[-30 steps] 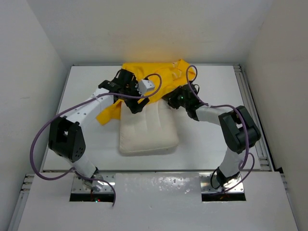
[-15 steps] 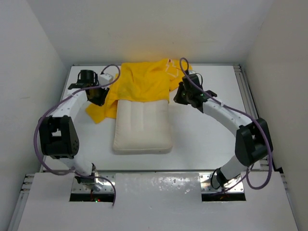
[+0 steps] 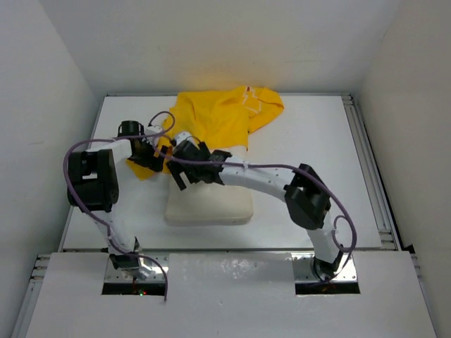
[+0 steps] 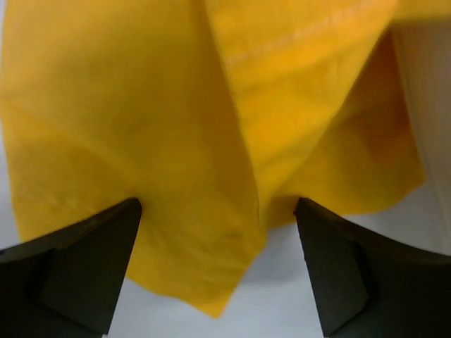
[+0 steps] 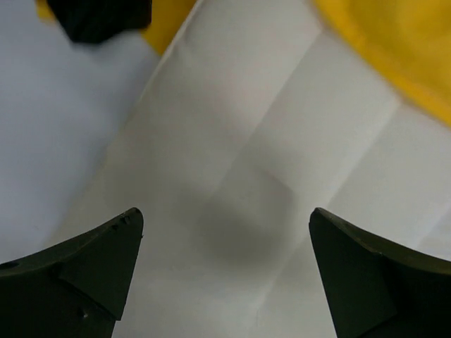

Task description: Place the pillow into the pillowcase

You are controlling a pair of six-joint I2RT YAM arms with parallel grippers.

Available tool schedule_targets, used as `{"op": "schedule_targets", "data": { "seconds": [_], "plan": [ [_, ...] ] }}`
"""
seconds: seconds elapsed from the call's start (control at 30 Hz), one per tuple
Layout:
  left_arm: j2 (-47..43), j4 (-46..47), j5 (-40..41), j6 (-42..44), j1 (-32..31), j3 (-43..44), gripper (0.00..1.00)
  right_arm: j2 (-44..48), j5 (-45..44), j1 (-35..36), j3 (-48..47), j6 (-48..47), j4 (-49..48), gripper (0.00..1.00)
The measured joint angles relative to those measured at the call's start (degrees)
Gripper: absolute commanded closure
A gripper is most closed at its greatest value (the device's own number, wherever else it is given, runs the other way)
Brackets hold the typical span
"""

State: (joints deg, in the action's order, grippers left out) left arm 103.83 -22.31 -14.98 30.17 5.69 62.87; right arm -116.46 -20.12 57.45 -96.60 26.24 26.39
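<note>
Right gripper (image 5: 225, 215) has crossed above the pillow (image 3: 211, 208), left gripper (image 4: 218, 203) beside it over the pillowcase (image 3: 211, 120); both spread, empty, probably regrasping.

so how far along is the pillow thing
Early. Done: only the far end of the pillow sits under the yellow pillowcase; whether it is inside, I cannot tell. In hand: nothing is held; the left pincer hangs open over a loose corner of the case, the right pincer open over the bare pillow. Left: get most of the pillow into the case.
</note>
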Motion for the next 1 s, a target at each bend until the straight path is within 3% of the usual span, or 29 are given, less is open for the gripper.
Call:
{"op": "schedule_targets", "data": {
  "seconds": [0.07,0.1,0.17,0.2,0.3,0.67,1.0],
  "plan": [
    [2.3,2.7,1.5,-0.6,-0.5,0.6,0.23,-1.3,0.0,1.9,3.6,-3.3,-0.7,0.01],
    [3.0,3.9,1.9,-0.9,-0.9,1.2,0.43,-0.6,0.1,2.9,7.6,-5.2,-2.5,0.01],
    [4.0,4.9,2.0,-1.7,-1.2,2.1,0.63,2.4,0.1,4.5,16.4,-9.4,-8.7,0.01],
    [4.2,5.2,1.9,-1.6,-1.4,2.3,0.79,5.1,0.5,5.1,20.9,-11.9,-12.6,0.01],
    [4.6,5.7,2.0,-1.8,-1.8,2.6,1.00,12.1,3.1,6.5,27.7,-18.5,-16.5,0.01],
    [4.4,4.5,-1.3,-1.5,-1.0,2.7,1.00,14.5,10.7,11.3,24.9,-36.5,-7.8,0.01],
    [-0.6,-3.1,-4.7,-0.5,-0.1,0.0,1.00,8.9,4.4,15.5,26.5,-40.5,-7.0,0.01]
  ]
}}
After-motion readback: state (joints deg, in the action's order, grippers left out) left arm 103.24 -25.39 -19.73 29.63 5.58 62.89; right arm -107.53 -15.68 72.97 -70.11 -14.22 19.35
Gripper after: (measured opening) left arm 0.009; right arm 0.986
